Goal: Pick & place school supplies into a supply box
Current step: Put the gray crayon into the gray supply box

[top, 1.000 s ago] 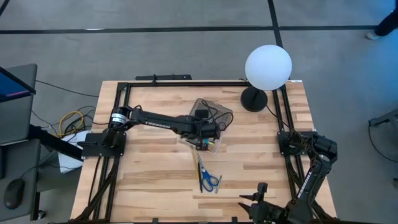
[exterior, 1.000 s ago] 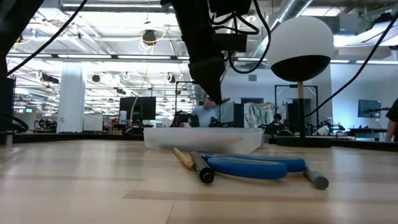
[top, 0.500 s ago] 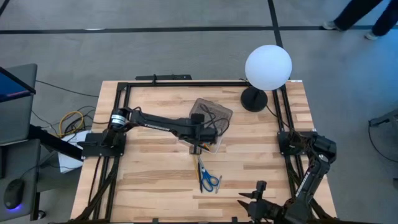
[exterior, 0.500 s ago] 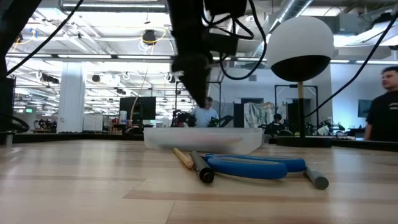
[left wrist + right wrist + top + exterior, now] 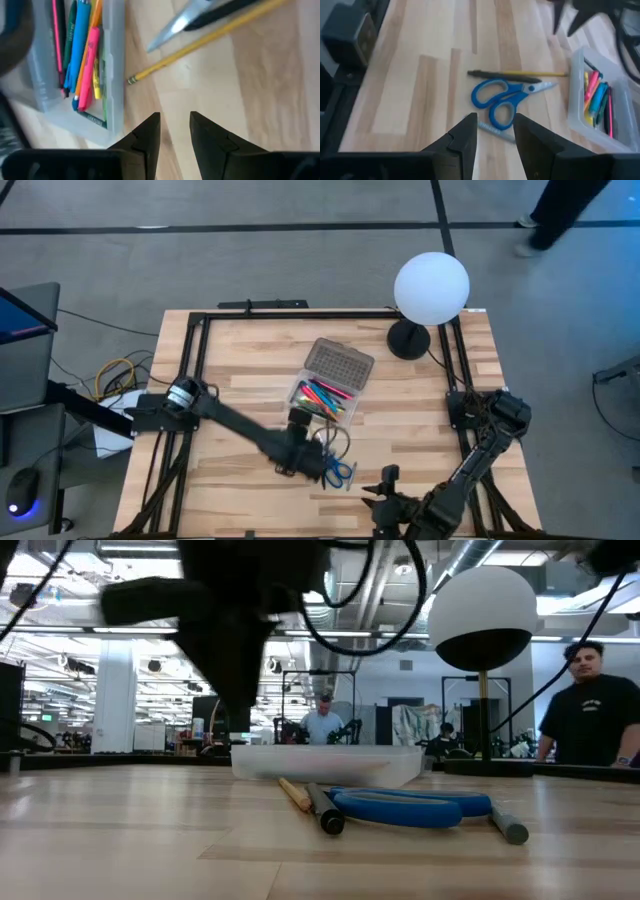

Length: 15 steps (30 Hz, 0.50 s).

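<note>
Left wrist view shows the left gripper [image 5: 175, 131] with its fingers parted a little and nothing between them, hanging over bare surface [image 5: 220, 105]. Just past the fingertips lies the yellow pencil [image 5: 200, 42], its near end close to the corner of the box [image 5: 116, 75]; it runs away from the gripper on a diagonal, and the scissors' blade tip [image 5: 172, 27] sits right alongside it. So the long axis of the pencil is skewed to the gap between the fingers, and I'd guess the wrist needs a bit of a turn to close across it rather than along it.

From overhead, the left gripper [image 5: 318, 465] is right next to the scissors [image 5: 338, 472] and the loose pens, while the box [image 5: 322, 398] with its coloured pens sits just beyond, lid [image 5: 340, 363] flipped open on the far side. The right gripper [image 5: 385, 498] is near the front edge, a bit further from the pile. In its own wrist view the right gripper [image 5: 494, 135] is also spread with nothing held, looking at the scissors [image 5: 502, 100], a black pen [image 5: 502, 75], the pencil [image 5: 547, 74] and a grey pen [image 5: 495, 131].

Left arm is clearly the closer one, so the pencil looks like its pick. Box is a short hop away from there.
</note>
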{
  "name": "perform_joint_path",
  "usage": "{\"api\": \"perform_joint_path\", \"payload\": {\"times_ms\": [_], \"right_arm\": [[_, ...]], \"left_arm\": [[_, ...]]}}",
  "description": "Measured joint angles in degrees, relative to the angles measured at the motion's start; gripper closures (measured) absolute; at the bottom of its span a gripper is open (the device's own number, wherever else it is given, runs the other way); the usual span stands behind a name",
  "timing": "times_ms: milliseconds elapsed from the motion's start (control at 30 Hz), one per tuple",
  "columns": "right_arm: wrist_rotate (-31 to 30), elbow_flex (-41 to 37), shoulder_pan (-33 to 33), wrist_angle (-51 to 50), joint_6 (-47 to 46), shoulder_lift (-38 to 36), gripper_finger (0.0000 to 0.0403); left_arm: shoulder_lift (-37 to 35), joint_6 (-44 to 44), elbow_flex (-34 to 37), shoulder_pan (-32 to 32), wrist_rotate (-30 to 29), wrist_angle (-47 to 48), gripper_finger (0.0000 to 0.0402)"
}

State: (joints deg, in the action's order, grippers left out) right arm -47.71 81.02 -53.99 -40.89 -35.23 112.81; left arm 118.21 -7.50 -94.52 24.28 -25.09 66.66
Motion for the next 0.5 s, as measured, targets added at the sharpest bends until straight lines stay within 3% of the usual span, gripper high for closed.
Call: {"api": "perform_joint_path", "payload": {"times_ms": [167, 367, 500], "right_arm": [[2.0, -1.7, 2.1, 5.0, 7.1, 0.0, 0.0282], [12.3, -5.3, 4.9, 13.0, 14.6, 0.0, 0.0282], [14.7, -7.9, 6.9, 13.5, 14.9, 0.0, 0.0282]], "left_arm": [[0.0, -7.5, 4.0, 8.6, -8.2, -3.4, 0.0301], [0.0, -17.2, 9.6, 18.7, -18.3, -13.5, 0.0301], [0.0, -22.6, 11.2, 24.2, -23.9, -19.9, 0.0301]]}}
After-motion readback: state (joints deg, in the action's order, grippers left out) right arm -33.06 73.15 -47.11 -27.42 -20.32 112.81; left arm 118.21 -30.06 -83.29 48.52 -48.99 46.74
